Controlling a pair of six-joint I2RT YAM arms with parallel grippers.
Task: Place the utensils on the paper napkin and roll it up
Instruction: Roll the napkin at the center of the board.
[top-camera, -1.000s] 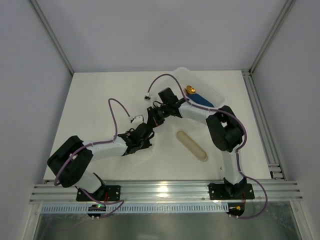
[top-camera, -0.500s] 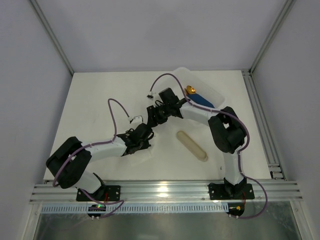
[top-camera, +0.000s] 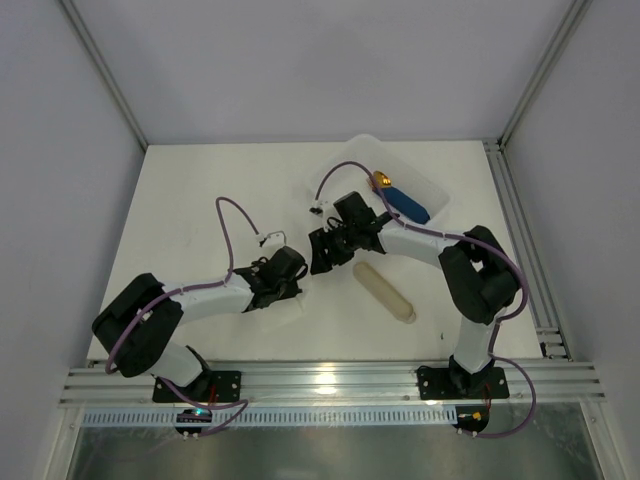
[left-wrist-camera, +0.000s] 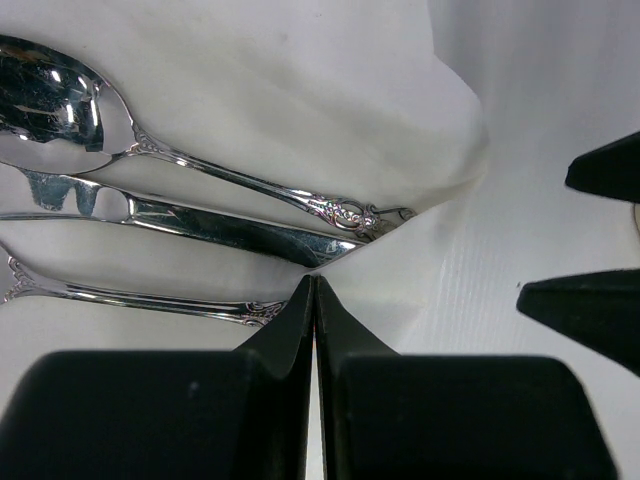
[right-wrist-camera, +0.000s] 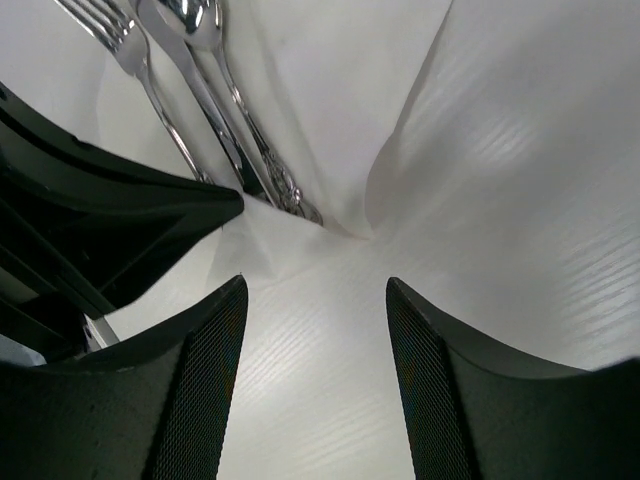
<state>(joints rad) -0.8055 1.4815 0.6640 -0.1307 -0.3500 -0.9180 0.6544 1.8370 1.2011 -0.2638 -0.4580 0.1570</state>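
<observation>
You had the utensils (left-wrist-camera: 200, 225) lying side by side on the paper napkin (left-wrist-camera: 330, 80). They were slim, mirror-bright silver metal: a spoon with an oval bowl, a flat knife blade and a fork with narrow tines, the handles ending in small ornate scrollwork. The napkin was thin, soft white paper, gently rumpled, with one edge turned up in a pointed crease right at the handle ends. The ribbed white surface (right-wrist-camera: 500, 150) beside it showed a fine, regular grain.

Your left gripper (left-wrist-camera: 314, 295) had its smooth black fingers pressed flat together, tips touching the crease where the handle ends met the raised paper. I couldn't tell whether any paper was pinched between them. Your right gripper (right-wrist-camera: 315, 288) stood with its fingers (right-wrist-camera: 200, 380) well apart, their inner pads finely cross-hatched and nothing held between them. It pointed at the crease and the handle ends, just beside the left fingertips.
</observation>
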